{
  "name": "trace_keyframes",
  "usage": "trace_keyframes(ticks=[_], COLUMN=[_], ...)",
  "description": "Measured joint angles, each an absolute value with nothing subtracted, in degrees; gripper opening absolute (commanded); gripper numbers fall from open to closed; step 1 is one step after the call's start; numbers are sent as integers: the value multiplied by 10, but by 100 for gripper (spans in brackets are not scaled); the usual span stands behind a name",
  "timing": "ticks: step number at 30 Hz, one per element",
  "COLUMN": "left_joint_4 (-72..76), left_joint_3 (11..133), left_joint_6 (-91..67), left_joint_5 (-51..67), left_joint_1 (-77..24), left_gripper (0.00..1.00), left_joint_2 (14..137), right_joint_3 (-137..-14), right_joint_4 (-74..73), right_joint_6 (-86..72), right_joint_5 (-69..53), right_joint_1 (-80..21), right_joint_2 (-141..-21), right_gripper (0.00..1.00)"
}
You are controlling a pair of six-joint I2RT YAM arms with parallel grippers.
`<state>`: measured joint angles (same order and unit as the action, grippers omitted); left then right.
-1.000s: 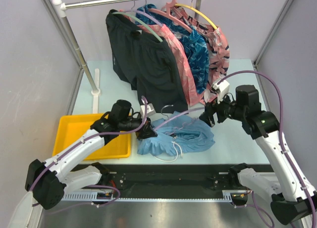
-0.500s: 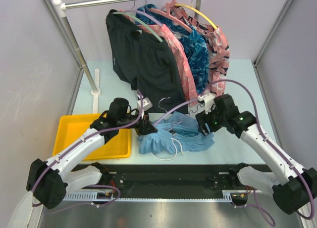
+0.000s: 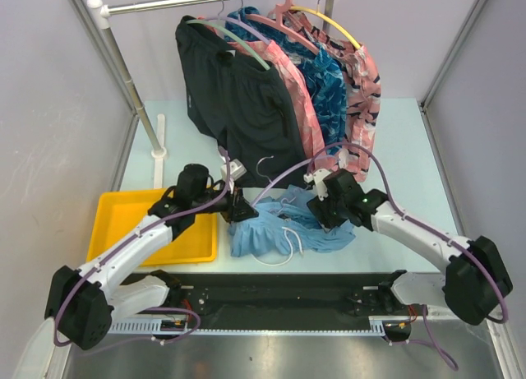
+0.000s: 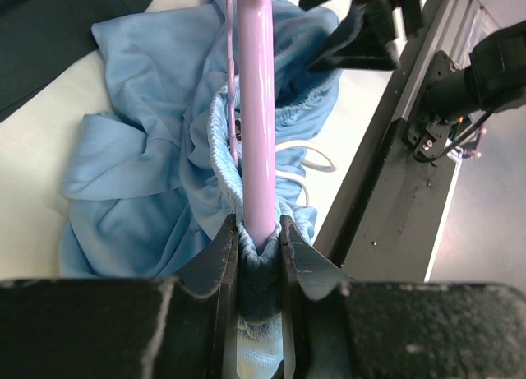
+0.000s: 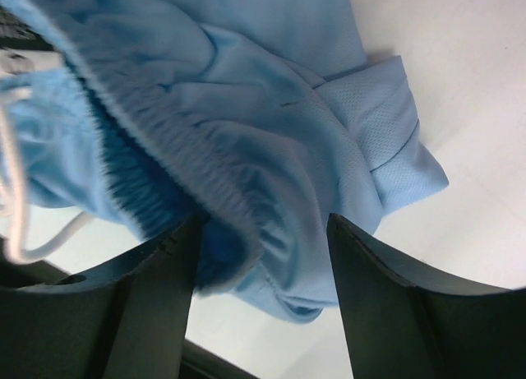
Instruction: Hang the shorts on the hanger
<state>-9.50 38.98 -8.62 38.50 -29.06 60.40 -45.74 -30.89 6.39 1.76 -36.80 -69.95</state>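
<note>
A pale blue tabletop (image 3: 403, 149) carries three things. At its near left corner sits a shallow rectangular yellow plastic tray (image 3: 123, 213), flat on the surface. Just beside the tray, to its right, a pair of light sky-blue fabric shorts (image 3: 267, 235) lies crumpled in a heap close to the front edge. The gathered waistband is bunched, and a white drawstring (image 3: 283, 256) loops out toward the black metal rail (image 3: 288, 290) that borders the table on the near side. Further back on the left, the flat white foot bar (image 3: 159, 136) of a garment rack rests on the top, behind the tray and well apart from the shorts.
</note>
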Motion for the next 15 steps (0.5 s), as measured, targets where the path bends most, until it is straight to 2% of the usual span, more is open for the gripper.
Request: trace_keyframes(ticks=[3, 6, 10, 12, 15], left_joint_4=[-90, -89, -91, -91, -92], left_joint_3=[383, 375, 372, 371, 370], left_joint_6=[-96, -104, -105, -105, -100], left_joint_5=[385, 385, 392, 399, 412], left_joint_1=[-281, -269, -257, -253, -250], left_gripper=[0, 0, 0, 0, 0], left_joint_2=[596, 582, 569, 564, 553], right_joint_3=[-450, -448, -448, -448, -448], right_joint_4=[-298, -296, -291, -287, -282], right_joint_6=[74, 83, 93, 96, 97], right_joint_5=[27, 34, 33, 27, 8], right_joint_1=[-368, -361, -318, -289, -242], right_joint_2=[-720, -728, -726, -722, -710], right_gripper=[61, 52, 32, 29, 29])
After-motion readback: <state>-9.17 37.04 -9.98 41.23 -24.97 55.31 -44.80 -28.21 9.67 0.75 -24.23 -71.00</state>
